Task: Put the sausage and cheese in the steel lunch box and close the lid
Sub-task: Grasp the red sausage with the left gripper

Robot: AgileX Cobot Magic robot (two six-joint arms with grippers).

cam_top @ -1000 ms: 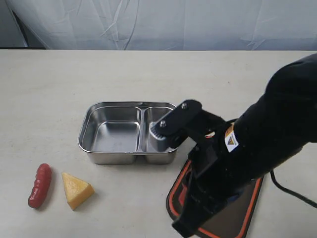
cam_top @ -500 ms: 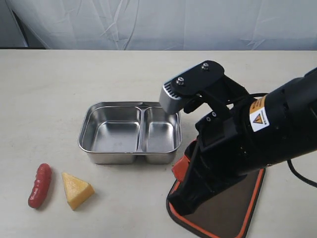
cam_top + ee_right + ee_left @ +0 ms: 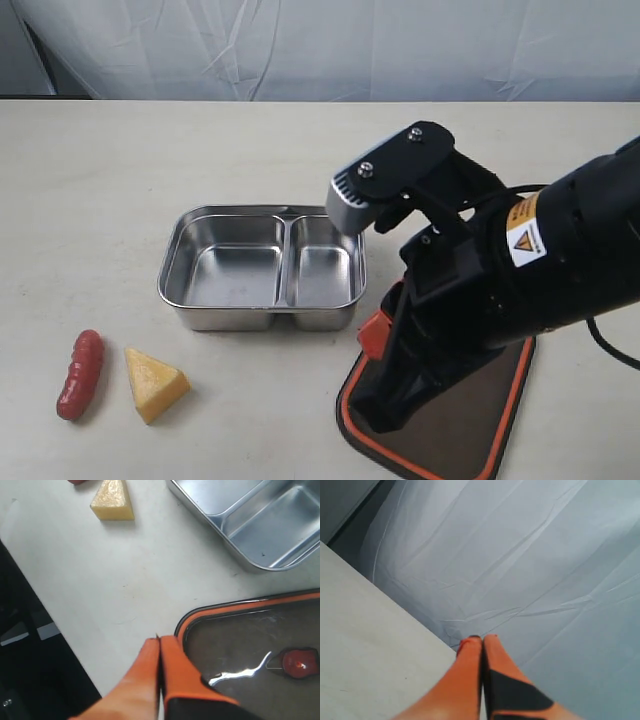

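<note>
Ext. view: you've got a pale beige matte table running to a creased white cloth backdrop, w/ a grey panel at the far left corner. The steel lunch box sits mid-table, open side up, long compartment on the left, short one on the right. The sausage and the cheese lie on the table near the front left, side by side but apart, both outside the box. The lid lies flat at front right, dark w/ an orange rim, near the box but not touching. Your R arm hangs over it and covers much of it.

L wrist view: L gripper is pinched tip to tip, orange fingers together. It points at the white cloth; a strip of table edge shows beside it.

R wrist view: R gripper is also pressed tip to tip, holding no object, just off the lid's orange corner rim and over bare table. The lid's red valve tab shows thru glare. Cheese and box corner lie farther off; black hardware at the frame edge, can't tell what.
</note>
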